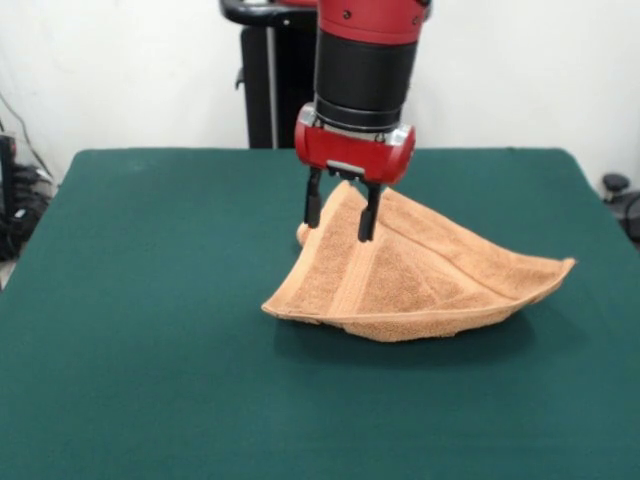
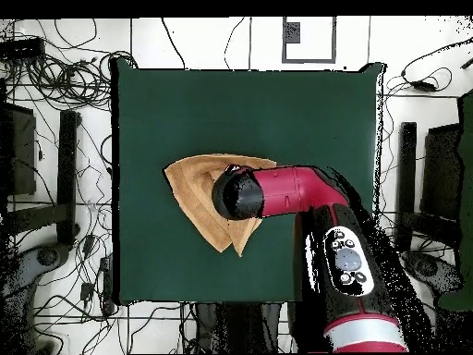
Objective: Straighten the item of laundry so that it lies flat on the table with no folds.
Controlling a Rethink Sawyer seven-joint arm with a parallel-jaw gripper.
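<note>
The light-orange terry towel (image 1: pixel 420 285) is folded and tented up near the middle of the dark green table (image 1: pixel 140 320). Its peak rises between my gripper's (image 1: pixel 339 231) black fingers (image 1: pixel 313 205), which close on the cloth and hold it up. The front edge hangs a little above the table with a shadow beneath. One corner points to the right and another sits behind the left finger. In the overhead view the towel (image 2: pixel 196 189) shows as a folded triangular shape on the table (image 2: pixel 185 111). The arm's wrist (image 2: pixel 238 196) covers its right part and hides the gripper.
The robot's black pedestal (image 1: pixel 270 80) stands behind the table's far edge. Cables and equipment (image 2: pixel 55 139) lie on the floor around the table in the overhead view. Green table surface extends widely on all sides of the towel.
</note>
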